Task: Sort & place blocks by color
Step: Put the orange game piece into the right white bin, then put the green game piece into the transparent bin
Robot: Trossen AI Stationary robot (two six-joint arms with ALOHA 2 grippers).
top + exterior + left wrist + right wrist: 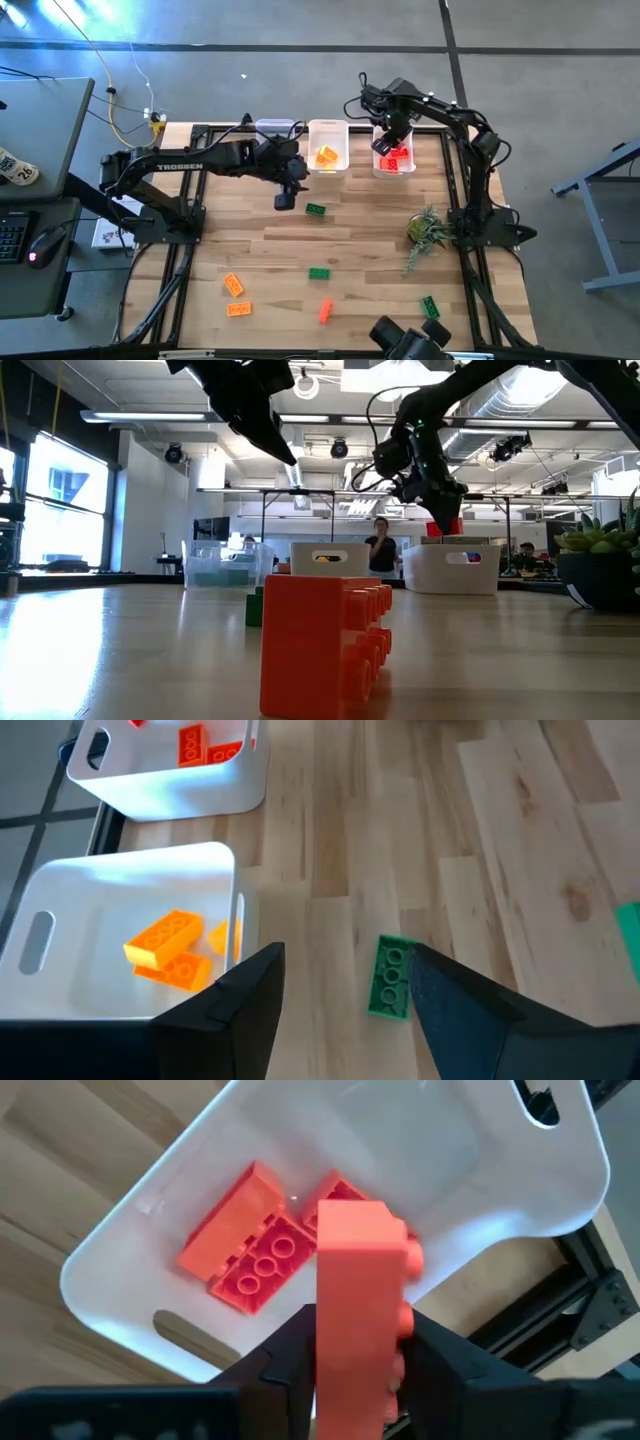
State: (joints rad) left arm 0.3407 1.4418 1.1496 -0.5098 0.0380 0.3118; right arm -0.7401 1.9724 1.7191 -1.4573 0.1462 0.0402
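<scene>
High view: right gripper (392, 140) clenches a red block (358, 1295) above the far-right bin (377, 165); left gripper (285, 197) hangs spread, empty, beside a green block (315, 210); other blocks lie scattered near.

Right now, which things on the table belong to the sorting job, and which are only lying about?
Job: red block in right gripper; green block under left gripper; orange blocks; bins.
Lying about: plant.

Bare worktop (370, 235) lies open mid-scene. Far edge is blocked by the clear bin (277, 131) and two white bins (328, 146); the artificial plant (427, 231) obstructs the right.
</scene>
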